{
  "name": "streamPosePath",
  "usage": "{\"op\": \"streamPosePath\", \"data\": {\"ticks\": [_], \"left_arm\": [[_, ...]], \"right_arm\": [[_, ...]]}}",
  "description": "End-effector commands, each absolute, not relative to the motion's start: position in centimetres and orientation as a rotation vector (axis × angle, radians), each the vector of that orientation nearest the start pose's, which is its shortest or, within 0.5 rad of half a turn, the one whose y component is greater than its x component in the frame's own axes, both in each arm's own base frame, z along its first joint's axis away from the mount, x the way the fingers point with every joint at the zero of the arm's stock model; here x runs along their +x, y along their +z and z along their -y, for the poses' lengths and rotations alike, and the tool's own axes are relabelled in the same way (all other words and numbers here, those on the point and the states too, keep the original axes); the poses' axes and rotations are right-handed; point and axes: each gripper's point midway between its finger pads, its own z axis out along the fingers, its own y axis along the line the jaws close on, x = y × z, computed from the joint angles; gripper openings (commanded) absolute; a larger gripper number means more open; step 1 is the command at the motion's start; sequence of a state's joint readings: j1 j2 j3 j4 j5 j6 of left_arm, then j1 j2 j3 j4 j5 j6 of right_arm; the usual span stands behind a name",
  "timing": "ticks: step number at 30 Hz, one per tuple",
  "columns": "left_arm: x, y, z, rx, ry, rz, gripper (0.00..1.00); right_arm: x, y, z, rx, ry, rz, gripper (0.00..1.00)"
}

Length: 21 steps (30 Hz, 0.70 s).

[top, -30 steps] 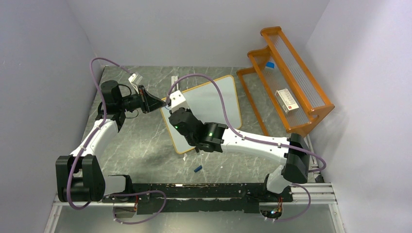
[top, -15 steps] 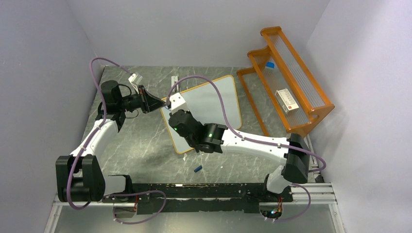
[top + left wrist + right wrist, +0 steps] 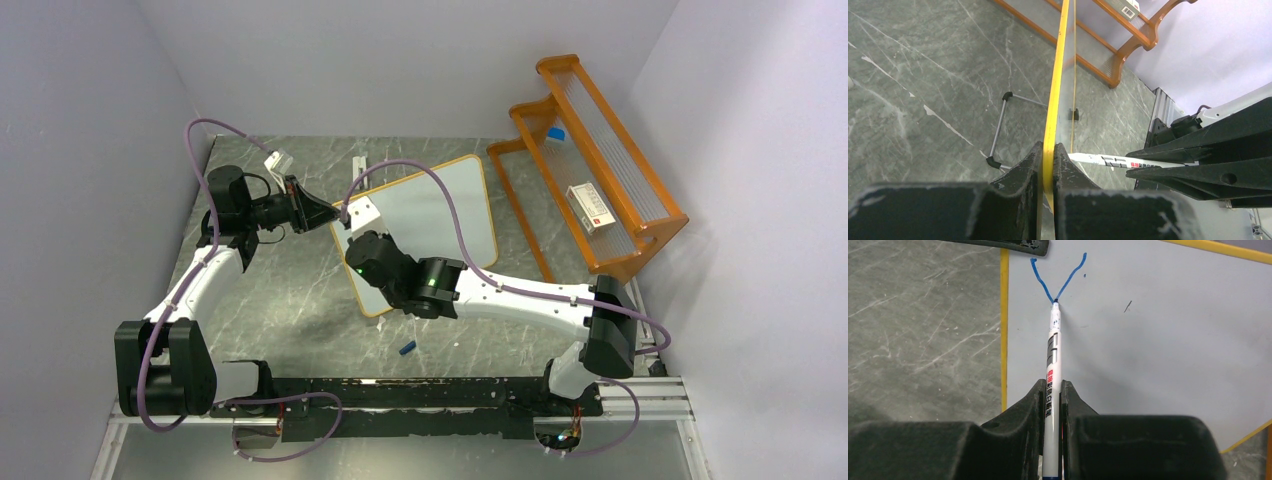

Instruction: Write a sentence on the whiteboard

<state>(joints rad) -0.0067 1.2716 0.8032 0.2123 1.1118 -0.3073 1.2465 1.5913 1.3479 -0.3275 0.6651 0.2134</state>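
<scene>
At the whiteboard's [image 3: 420,215] left corner, out on the counter [image 3: 290,300] between the two arms, everything is gathering into one small spot: the left jaws are pinching shut on the board's yellow frame [image 3: 1053,120], seen edge-on from that wrist, while the right jaws are gripping a white marker [image 3: 1053,365] partway down its barrel. From the right jaws the marker is pointing straight ahead, its long axis running roughly alongside the framed edge just to its left, and its tip is sitting at the foot of a blue V-shaped stroke [image 3: 1070,277], seemingly touching the surface. Bare writing area is stretching away to the right of that tip in the right wrist view, so the writing is likely going to have to travel that way, away from the left jaws; the right arm [image 3: 520,292] is carrying the pen, the left arm [image 3: 215,270] only steadying. From above, the right wrist is covering both tip and stroke, and the board's far side is running out of the wrist picture. Whether the board is lying flat or leaning on its wire foot [image 3: 997,130] is hard to judge, and the marker's print is too small to read
</scene>
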Motion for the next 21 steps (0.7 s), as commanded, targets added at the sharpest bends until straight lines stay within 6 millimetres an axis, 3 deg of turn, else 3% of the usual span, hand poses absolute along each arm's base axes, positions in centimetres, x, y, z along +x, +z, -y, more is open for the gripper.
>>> {"op": "streamPosePath", "data": {"ticks": [1, 21], "left_arm": [[30.9, 23.6, 17.0, 0.594, -1.211, -1.734, 0.05], [31.0, 23.6, 17.0, 0.592, -1.212, -1.736, 0.05]], "right_arm": [[23.4, 22.6, -37.9, -0.643, 0.203, -1.911, 0.0], [23.1, 21.7, -37.5, -0.651, 0.178, -1.944, 0.0]]}}
